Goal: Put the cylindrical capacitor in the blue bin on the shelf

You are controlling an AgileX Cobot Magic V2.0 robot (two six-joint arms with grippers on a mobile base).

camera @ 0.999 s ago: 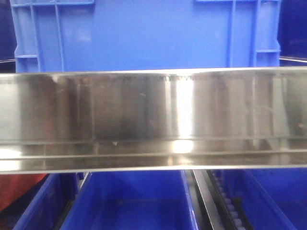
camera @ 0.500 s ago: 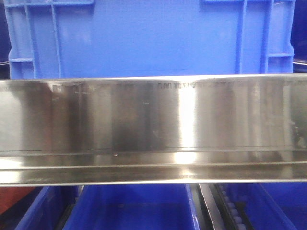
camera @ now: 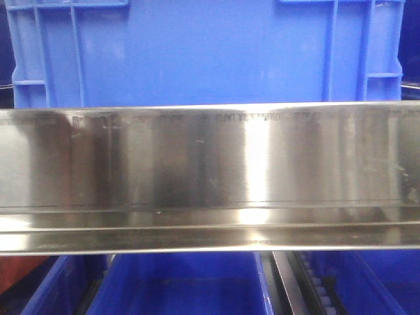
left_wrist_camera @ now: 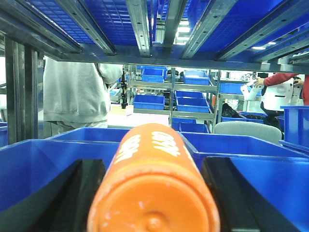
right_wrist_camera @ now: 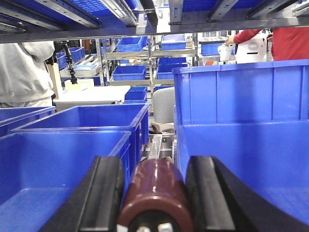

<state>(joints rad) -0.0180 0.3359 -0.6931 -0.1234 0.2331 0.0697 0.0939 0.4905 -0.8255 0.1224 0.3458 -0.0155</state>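
Note:
An orange cylindrical capacitor (left_wrist_camera: 152, 188) with white lettering lies lengthwise between the black fingers (left_wrist_camera: 79, 193) of my left gripper (left_wrist_camera: 152, 164), which is shut on it. It points over the rim of a blue bin (left_wrist_camera: 43, 164). My right gripper (right_wrist_camera: 155, 166) is shut on a glossy maroon cylindrical capacitor (right_wrist_camera: 155, 186) with metal terminals at its near end. In the front view a large blue bin (camera: 203, 52) stands on the shelf behind its wide steel front rail (camera: 210, 170). Neither gripper shows in that view.
Lower blue bins (camera: 184, 285) sit under the rail. An open blue bin (right_wrist_camera: 58, 164) lies left of the right gripper, and a taller one (right_wrist_camera: 246, 96) to its right. Steel shelf rails (left_wrist_camera: 140, 24) run overhead. A person in grey (left_wrist_camera: 77, 92) stands behind the racking.
Over the first half second the bin and rail grew slightly and slid down in the front view. Since then nothing has moved.

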